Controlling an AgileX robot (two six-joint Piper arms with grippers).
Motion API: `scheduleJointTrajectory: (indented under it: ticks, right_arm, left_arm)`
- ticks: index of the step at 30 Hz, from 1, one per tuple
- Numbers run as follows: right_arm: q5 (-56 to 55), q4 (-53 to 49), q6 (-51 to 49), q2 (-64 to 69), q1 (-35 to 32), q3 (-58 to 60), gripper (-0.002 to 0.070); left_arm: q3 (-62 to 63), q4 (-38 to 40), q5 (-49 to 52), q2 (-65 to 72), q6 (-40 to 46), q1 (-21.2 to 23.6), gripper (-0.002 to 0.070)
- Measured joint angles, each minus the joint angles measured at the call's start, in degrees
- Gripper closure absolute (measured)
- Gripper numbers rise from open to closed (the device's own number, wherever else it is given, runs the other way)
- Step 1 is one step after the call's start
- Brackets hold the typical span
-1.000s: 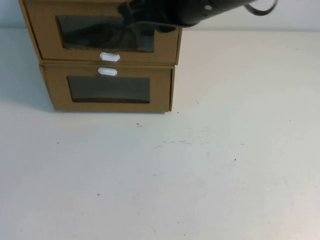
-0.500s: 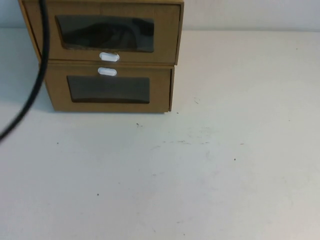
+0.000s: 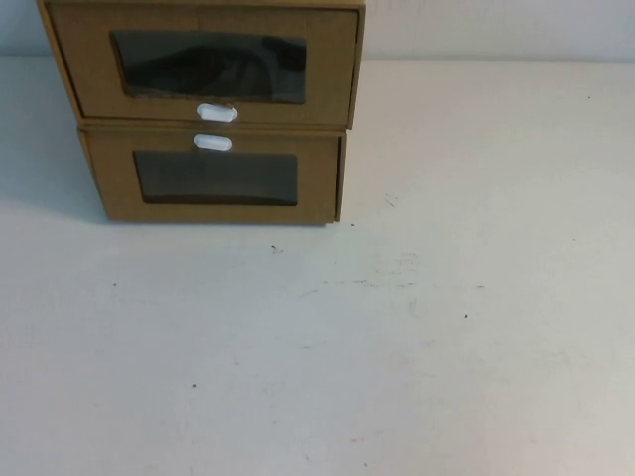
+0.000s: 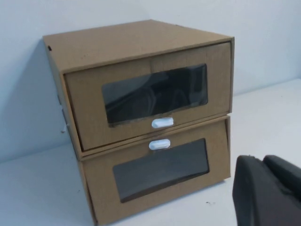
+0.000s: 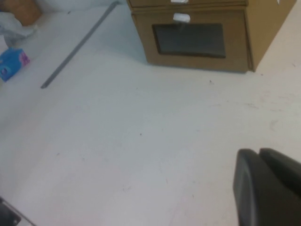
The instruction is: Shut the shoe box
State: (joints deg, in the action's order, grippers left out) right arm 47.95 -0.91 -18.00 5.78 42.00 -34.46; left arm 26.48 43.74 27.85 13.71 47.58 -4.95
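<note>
Atop the lower box [image 3: 218, 178], your shoe box [image 3: 208, 64] looks shut; left gripper [image 4: 268, 190] and right gripper [image 5: 268, 186] sit apart from it, jaw state unclear; another push risks shoving the stack.

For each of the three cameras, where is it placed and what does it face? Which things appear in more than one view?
High view: raised, angled down at the table and two stacked boxes; no arm shows.
Left wrist view: faces the shoe box atop the lower box; left pincer at the edge.
Right wrist view: above the table, facing the lower box; right pincer at the edge.
Shared: the lower box, all views.

Even, soft light; mild blur; faint shadow beside the boxes [image 3: 213, 119].
</note>
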Motion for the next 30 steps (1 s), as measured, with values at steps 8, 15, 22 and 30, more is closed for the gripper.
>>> scheduleJointTrajectory:
  ticks: [8, 15, 22, 30]
  right_arm:
    - [-24.8, 0.0, 0.0, -2.3, 0.0, 17.8, 0.0687]
    - [-46.1, -0.1, 0.0, -2.3, 0.0, 31.4, 0.0687]
    - [-47.9, -0.1, -0.1, -2.3, 0.0, 36.0, 0.0687]
    - [-41.0, -0.1, -0.1, -2.3, 0.0, 36.0, 0.0687]
  left_arm:
    - [-16.0, 0.3, -7.0, -14.1, 2.3, 0.0, 0.0677]
    - [-25.8, 5.3, -18.1, -14.3, 2.3, 0.0, 0.0677]
    - [-28.0, 7.2, -19.7, -14.4, 2.3, 0.0, 0.0677]
    - [-28.0, 7.8, -19.9, -14.4, 2.3, 0.0, 0.0677]
